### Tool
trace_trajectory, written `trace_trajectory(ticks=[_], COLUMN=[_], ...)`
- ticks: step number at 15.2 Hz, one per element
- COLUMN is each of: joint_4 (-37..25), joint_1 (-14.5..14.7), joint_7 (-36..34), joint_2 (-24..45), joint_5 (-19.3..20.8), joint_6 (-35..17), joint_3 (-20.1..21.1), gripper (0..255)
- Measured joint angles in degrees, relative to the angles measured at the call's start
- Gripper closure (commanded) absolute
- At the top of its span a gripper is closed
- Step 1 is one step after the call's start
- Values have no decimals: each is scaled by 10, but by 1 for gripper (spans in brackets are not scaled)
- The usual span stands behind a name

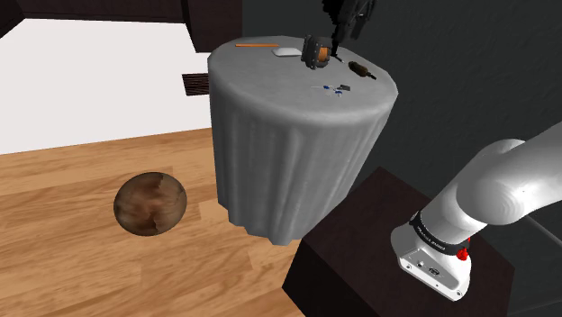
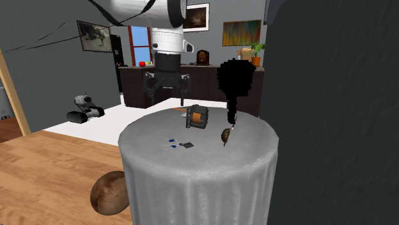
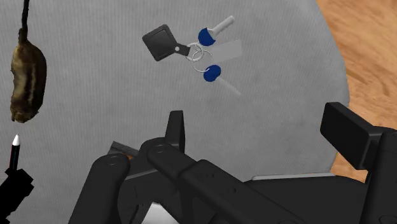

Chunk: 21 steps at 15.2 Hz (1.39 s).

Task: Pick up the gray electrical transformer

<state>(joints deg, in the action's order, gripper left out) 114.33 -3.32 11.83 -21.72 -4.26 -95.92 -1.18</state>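
The transformer (image 1: 317, 52) is a dark-framed block with an orange coil, standing near the far side of a round table under a grey cloth (image 1: 288, 153). In the second exterior view the transformer (image 2: 197, 116) sits just below and to the right of my gripper (image 2: 167, 96), which hangs open above the table's far edge. My gripper (image 1: 353, 22) shows black, above and right of the transformer. In the wrist view the transformer's dark frame (image 3: 168, 175) lies close under the hand, and one finger (image 3: 353, 137) stands well off to its side, not touching it.
A key ring with blue-headed keys (image 3: 197, 48) and a brown oblong object (image 3: 28, 76) lie on the cloth. A black bushy thing with a thin stem (image 2: 234, 83) rises beside the transformer. An orange pencil (image 1: 257, 44) lies at the back. A brown ball (image 1: 150, 203) rests on the wood floor.
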Motion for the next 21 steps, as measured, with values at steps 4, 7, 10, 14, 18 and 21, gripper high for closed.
trace_trajectory(ticks=[4, 7, 10, 14, 18, 21], joint_4=[-74, -146, -225, -338, -444, -432], joint_1=[-8, -13, -20, -32, -44, -45], joint_7=[11, 16, 24, 30, 34, 37], joint_2=[88, 162, 238, 336, 424, 430], joint_5=[1, -1, -6, -14, -22, -22], joint_6=[-4, 1, 11, 35, 61, 44], joint_3=[-14, -21, -30, -38, -43, -43], gripper=[0, 0, 0, 0, 0, 0])
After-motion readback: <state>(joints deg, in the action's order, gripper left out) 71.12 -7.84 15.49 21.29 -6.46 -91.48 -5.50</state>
